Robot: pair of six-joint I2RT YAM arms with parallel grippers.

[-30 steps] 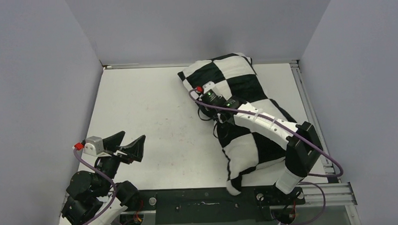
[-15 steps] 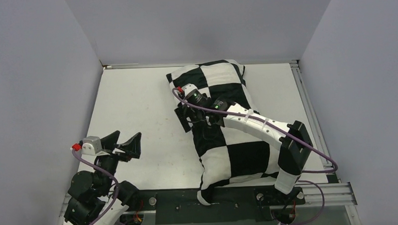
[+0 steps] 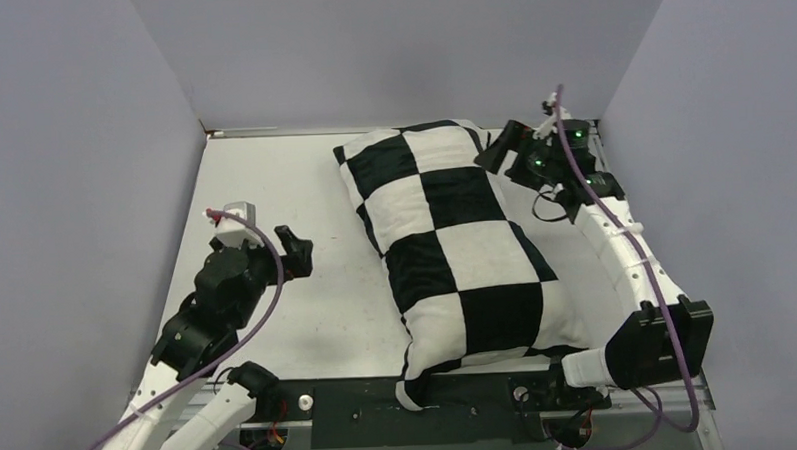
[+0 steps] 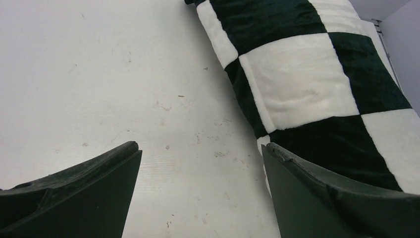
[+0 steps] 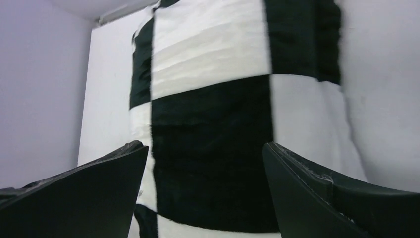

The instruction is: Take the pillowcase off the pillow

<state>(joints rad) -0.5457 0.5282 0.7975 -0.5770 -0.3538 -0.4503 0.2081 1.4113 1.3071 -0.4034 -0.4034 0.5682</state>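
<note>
Top external view has the pillowcase (image 3: pixel 455 243) lying diagonally on the table (image 3: pixel 273 189), still covering the pillow entirely, so the removal looks not yet begun. The left gripper (image 3: pixel 293 254) near its left edge and the right gripper (image 3: pixel 502 146) by its far right corner both have jaws spread wide, holding nothing. The next move calls for pinching fabric at the open end, possibly the near one, though I cannot make it out.

The pillowcase (image 3: pixel 455 248) was checked in big black and white squares. The table (image 3: pixel 274 199) beneath it was white, flecked with small dark marks. The walls (image 3: pixel 388 45) around it were pale lilac-grey. On either side of it, the left arm (image 3: pixel 217 301) and right arm (image 3: pixel 625 247) were black and white, with purple cables (image 3: pixel 275 294). Green lights (image 3: pixel 575 136) glowed on the right arm.
</note>
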